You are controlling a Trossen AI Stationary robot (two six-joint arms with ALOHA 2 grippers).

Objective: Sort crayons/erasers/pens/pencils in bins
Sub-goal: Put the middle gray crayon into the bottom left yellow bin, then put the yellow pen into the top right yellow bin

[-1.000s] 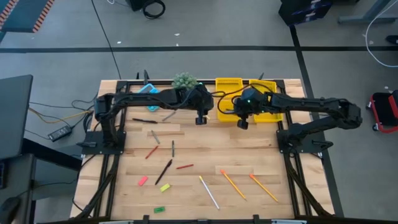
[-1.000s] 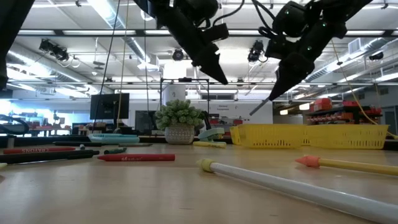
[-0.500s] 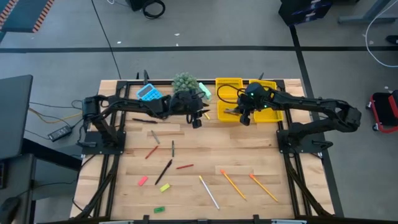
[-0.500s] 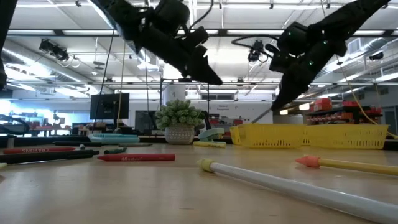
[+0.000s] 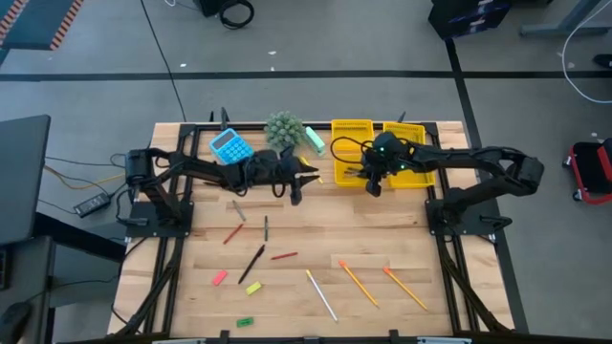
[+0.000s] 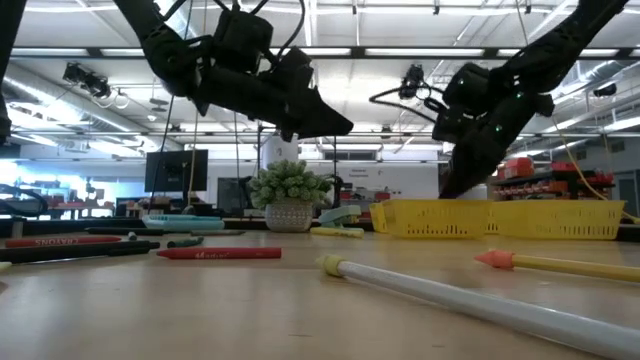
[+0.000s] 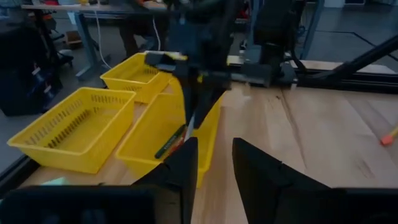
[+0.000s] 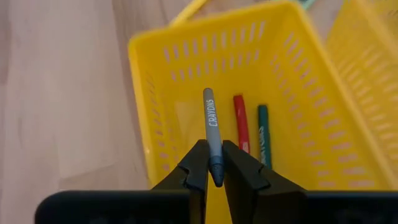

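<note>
My right gripper (image 8: 214, 148) is shut on a grey crayon (image 8: 211, 115) above a yellow bin (image 8: 155, 93), which stands at the far right of the table (image 5: 342, 170). A red crayon (image 8: 240, 121) and a green crayon (image 8: 263, 134) lie on that bin's floor. My left gripper (image 5: 304, 180) hangs open and nearly level in front of the plant, its fingers (image 7: 186, 163) with nothing between them. More crayons (image 5: 284, 256), pens (image 5: 251, 263), pencils (image 5: 361, 283) and erasers (image 5: 219, 277) lie flat on the near half of the table. My right gripper pinches the grey crayon between its two fingers near the crayon's pointed end (image 8: 215, 169). The fingers slant down from the near side and lie along the crayon, whose other end sticks out ahead of them. It hangs clear above the bin's floor.
Three more yellow bins (image 7: 68, 127) (image 7: 137, 71) stand beside the first at the far edge. A potted plant (image 5: 284, 126), a blue calculator (image 5: 229, 145) and a pale green object (image 5: 316, 141) sit at the far middle. A whitish pencil (image 6: 470, 295) lies close to the near edge.
My right gripper has sunk toward the bin with the grey crayon, whose lower end is now behind the bin's wall in the low view. My left gripper has drawn back toward the table's left and down, tipping from steeply downward to almost level.
</note>
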